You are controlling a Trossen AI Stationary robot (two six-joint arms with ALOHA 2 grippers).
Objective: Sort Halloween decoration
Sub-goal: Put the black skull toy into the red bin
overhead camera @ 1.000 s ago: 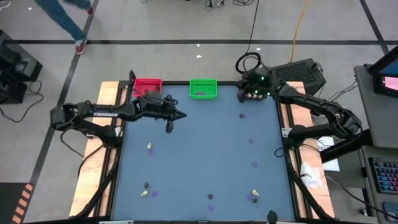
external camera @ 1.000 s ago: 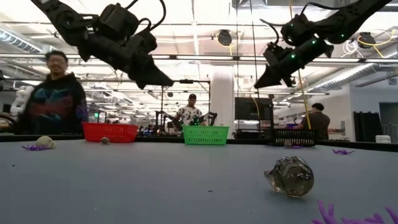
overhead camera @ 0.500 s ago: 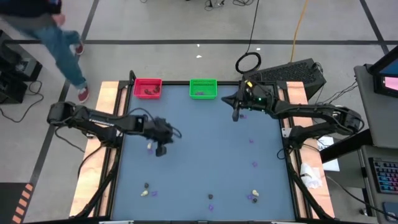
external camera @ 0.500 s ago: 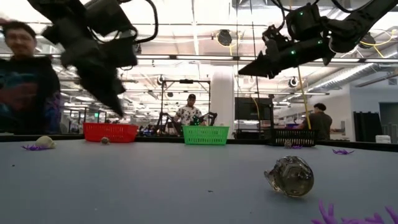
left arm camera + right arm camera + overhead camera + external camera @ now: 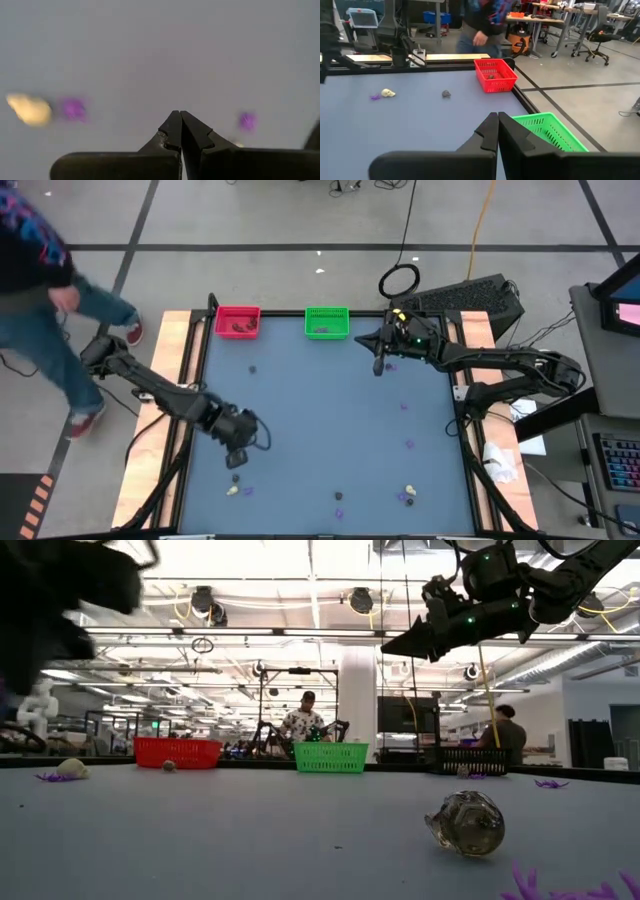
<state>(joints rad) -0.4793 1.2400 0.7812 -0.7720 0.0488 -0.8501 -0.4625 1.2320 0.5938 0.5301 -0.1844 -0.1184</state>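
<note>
Both arms over the blue table (image 5: 320,410), claws pressed together and empty.

The table carries a red bin (image 5: 238,321) and a green bin (image 5: 327,322) along its far edge, the red one holding a few dark lumps. The left gripper (image 5: 238,461) hangs low near the left edge toward the near corner, fingers together on nothing; the right gripper (image 5: 378,367) is up by the far edge just right of the green bin, fingers likewise together. The Halloween decoration lies scattered: a dark lump (image 5: 252,367) near the red bin, a cream lump (image 5: 232,490) and purple bit (image 5: 247,490) by the near left corner, purple bits (image 5: 409,445) toward the right edge, more along the near edge.
</note>
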